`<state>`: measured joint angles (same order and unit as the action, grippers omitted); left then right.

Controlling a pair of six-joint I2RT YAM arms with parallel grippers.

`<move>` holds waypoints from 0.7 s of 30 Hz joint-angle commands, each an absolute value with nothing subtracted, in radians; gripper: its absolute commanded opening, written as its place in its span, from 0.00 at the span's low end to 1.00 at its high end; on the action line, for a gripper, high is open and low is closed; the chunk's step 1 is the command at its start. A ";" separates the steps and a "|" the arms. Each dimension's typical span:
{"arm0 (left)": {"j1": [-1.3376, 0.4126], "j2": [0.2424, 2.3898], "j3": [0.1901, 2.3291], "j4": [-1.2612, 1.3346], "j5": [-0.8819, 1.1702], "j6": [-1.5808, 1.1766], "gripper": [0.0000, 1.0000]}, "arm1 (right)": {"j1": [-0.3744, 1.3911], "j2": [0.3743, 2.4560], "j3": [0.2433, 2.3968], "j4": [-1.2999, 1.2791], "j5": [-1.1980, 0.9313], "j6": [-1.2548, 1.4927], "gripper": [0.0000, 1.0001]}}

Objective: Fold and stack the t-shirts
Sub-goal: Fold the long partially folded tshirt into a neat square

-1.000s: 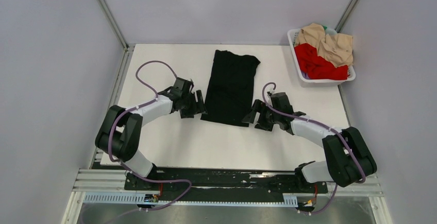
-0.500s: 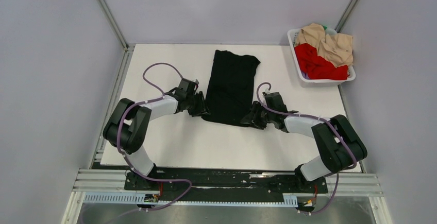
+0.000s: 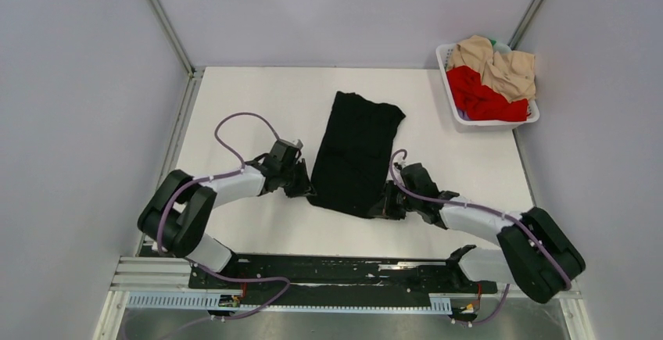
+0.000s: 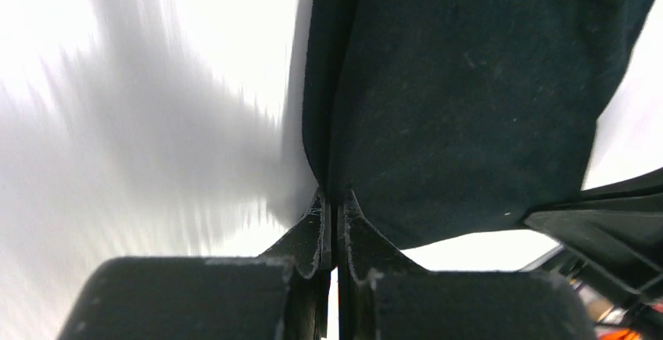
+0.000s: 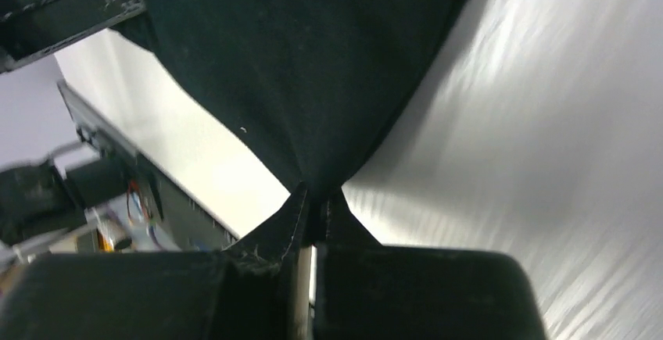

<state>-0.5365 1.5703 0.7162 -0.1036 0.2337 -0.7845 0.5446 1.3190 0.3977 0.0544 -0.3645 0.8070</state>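
A black t-shirt, folded into a long strip, lies in the middle of the white table. My left gripper is shut on the strip's near left corner. The right gripper is shut on its near right corner. In the left wrist view the shut left gripper pinches the black t-shirt at its edge. Seen from the right wrist, the right gripper pinches a corner of the black t-shirt. Red and beige t-shirts are heaped in a basket.
The white plastic basket stands at the table's far right corner. Grey walls close in the table on the left, back and right. The arms' black base rail runs along the near edge.
Both grippers have gone from open to shut on the black shirt's near corners. They have pulled the shirt toward the near edge, and its far end has slid nearer too.
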 commanded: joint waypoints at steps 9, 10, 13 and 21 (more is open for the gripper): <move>-0.703 0.790 0.548 -0.498 0.199 -0.831 0.00 | 0.657 0.702 0.324 -0.207 -0.649 0.866 0.00; -0.703 0.730 0.550 -0.494 0.215 -0.823 0.00 | 0.657 0.674 0.330 -0.208 -0.655 0.861 0.00; -0.702 0.657 0.579 -0.489 0.206 -0.818 0.00 | 0.655 0.616 0.359 -0.207 -0.613 0.838 0.00; -0.701 0.747 0.701 -0.433 0.060 -0.810 0.00 | 0.611 0.626 0.441 -0.208 -0.487 0.782 0.00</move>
